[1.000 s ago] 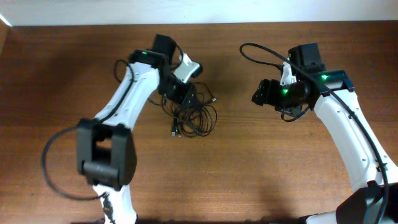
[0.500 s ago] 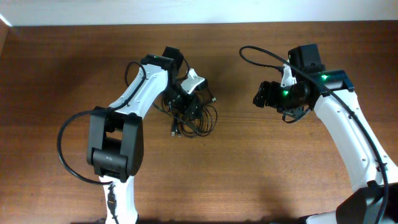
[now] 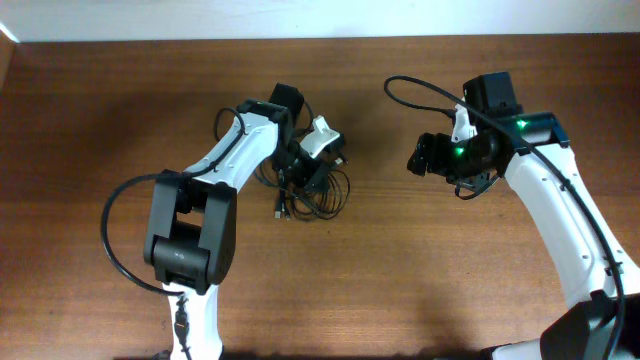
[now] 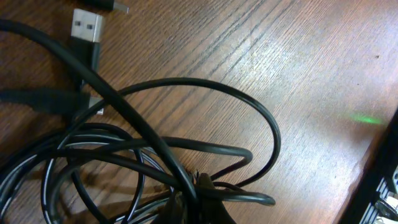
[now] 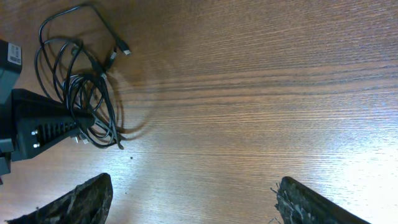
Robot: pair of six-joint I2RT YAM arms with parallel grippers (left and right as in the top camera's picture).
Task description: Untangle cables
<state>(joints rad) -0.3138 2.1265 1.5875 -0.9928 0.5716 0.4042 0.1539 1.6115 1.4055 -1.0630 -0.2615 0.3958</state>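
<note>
Tangle of thin black looped cables (image 3: 325,198) sits left of centre on brown wooden table (image 3: 100,120), silver USB plug (image 4: 86,25) at its edge. Left gripper (image 3: 316,172) is down in the pile, fingers pinched together on strands. Right gripper (image 3: 418,155) is well apart to the right, fingers spread wide.

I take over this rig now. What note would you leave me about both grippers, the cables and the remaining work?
Left gripper: shut, pinching a strand of the thin black cables, which lie in one tangled pile on the brown wooden table.
Right gripper: open, empty, above bare wood apart from the pile.
Done: one grip taken; no cable separated.
To do: pull each cable free and lay it apart.
</note>
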